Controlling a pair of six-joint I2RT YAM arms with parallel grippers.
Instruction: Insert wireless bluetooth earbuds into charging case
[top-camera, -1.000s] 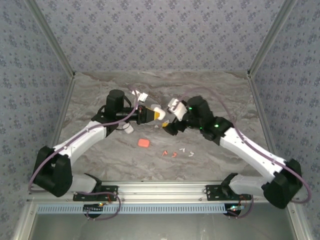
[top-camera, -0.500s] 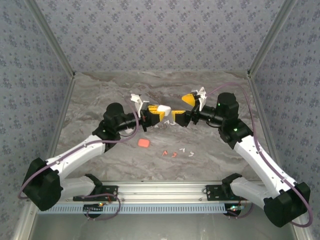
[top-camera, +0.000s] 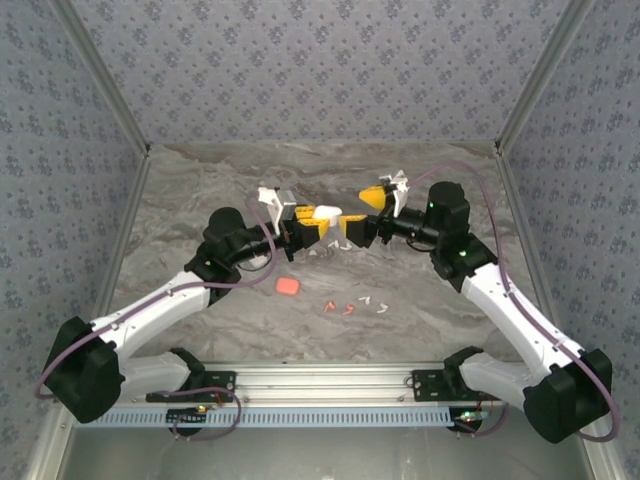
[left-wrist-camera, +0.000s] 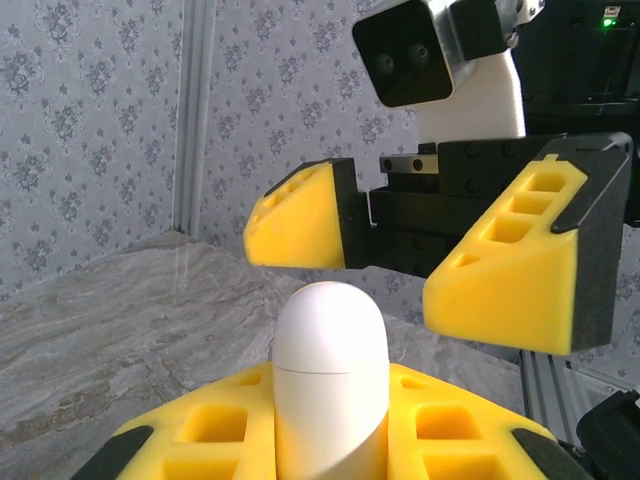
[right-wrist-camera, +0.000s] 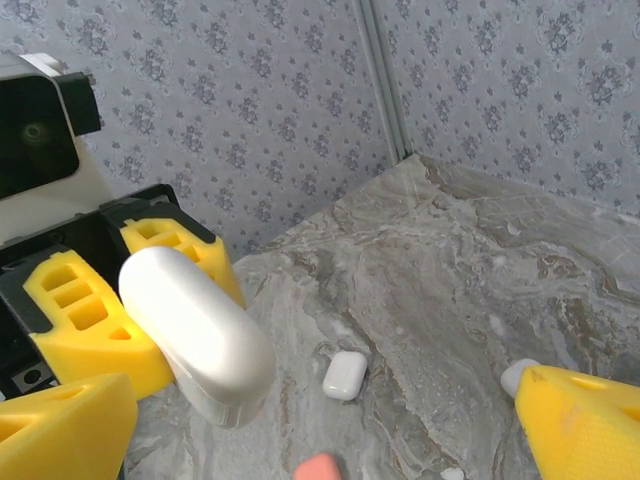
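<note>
Earbuds (top-camera: 348, 306): a small scatter, two orange-red and several white, loose on the table (top-camera: 180, 200), below the raised grippers and on their near side, well apart from both. None is in a case yet. Charging case (left-wrist-camera: 330, 385): white, rounded, lid down, with its seam running straight across just above the pads that hold it. The left gripper (top-camera: 314, 222) is clamped on the case's lower half, a yellow pad on either side and the domed cap standing free toward the other arm. The right gripper (top-camera: 362, 212) faces it tip to tip with its jaws spread wide. It holds nothing and touches nothing; the cap sits in front of the gap, not yet inside it. Step in hand, as I read it: opening the lid. To do it well, the right gripper should close on the cap only, above the seam, and swing it about its hinge while the left gripper holds the body square. A grip across the seam would pin the lid down. An orange-red piece (top-camera: 288, 286) lies on the table below the left gripper, and a second white case (right-wrist-camera: 345, 375) lies beneath the left arm.
</note>
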